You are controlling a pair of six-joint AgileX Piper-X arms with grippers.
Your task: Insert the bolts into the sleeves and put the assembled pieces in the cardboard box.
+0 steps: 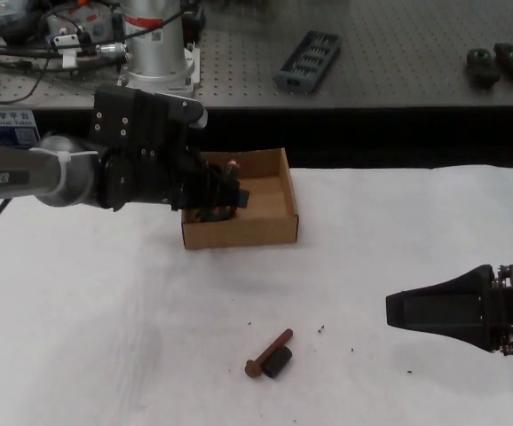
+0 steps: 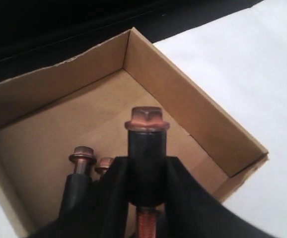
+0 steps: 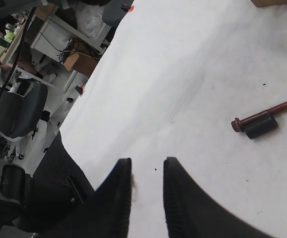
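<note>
Left gripper (image 2: 147, 171) over the open brown cardboard box (image 1: 239, 232), fingers clamped on a black cylindrical sleeve (image 2: 147, 156) with a copper hex bolt (image 2: 147, 119) through it; on the white cloth (image 1: 106, 337), a second copper bolt (image 1: 272, 349) lies touching a loose black sleeve (image 1: 279, 362); right gripper (image 3: 147, 183), fingers apart, well clear.

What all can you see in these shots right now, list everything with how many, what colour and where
cardboard box: one, brown, on the cloth under the left gripper
held assembly: one, copper bolt in black sleeve, above the box floor
boxed bolts: two visible, copper heads, one clearly in a black sleeve, inside the box
loose bolt: one, copper, lying on the cloth
loose sleeve: one, black, alongside that bolt, not on it
white cloth: one, covering the near bench
slotted rack: one, dark, on the far bench
round parts: two, dark, on the far bench
left gripper: black, shut on the held assembly
right gripper: black, open, empty, above the cloth
</note>
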